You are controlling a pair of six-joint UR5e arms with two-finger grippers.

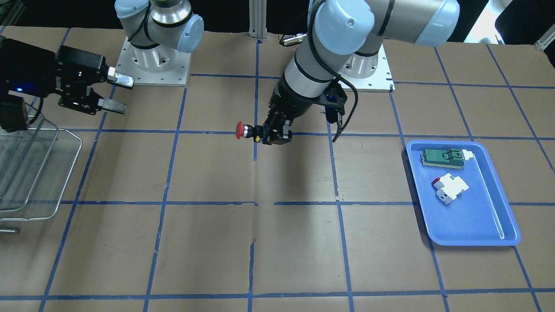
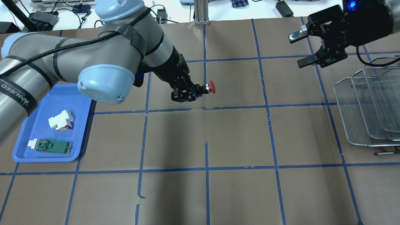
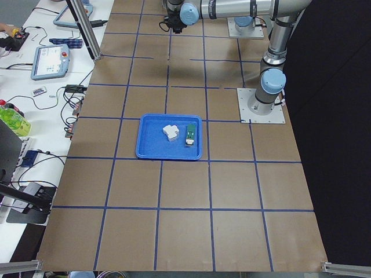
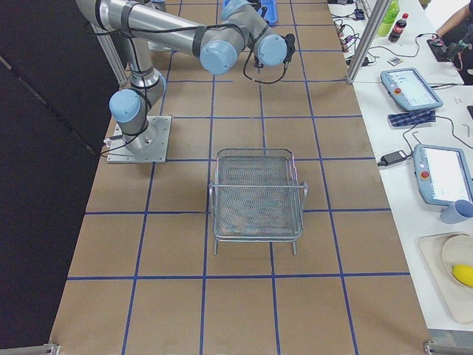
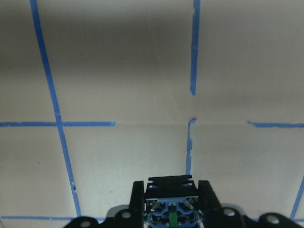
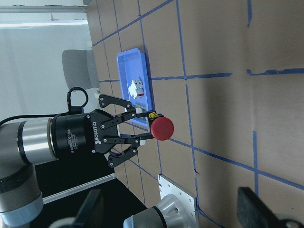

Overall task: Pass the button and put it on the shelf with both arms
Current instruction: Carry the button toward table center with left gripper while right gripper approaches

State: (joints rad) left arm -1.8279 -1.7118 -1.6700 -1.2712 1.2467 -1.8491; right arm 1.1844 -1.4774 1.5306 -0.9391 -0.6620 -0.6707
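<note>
the left claw (image 2: 190,92) is clamped on the rear of the button (image 2: 211,87), holding it above the desk (image 2: 237,140) with the red cap jutting free toward the right arm, likely so that end can be taken. the right claw (image 2: 299,50) hangs spread wide near the shelf (image 2: 356,125); exactly where the left pads bite is hard to see.

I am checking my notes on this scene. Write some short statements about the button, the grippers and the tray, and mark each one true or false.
1. The left gripper holds the button. True.
2. The right gripper is shut on the button. False: the right gripper is open and apart from the button.
3. The button lies on the shelf. False: the left gripper holds it in the air, far from the shelf.
4. The blue tray holds a white block and a green part. True.
</note>
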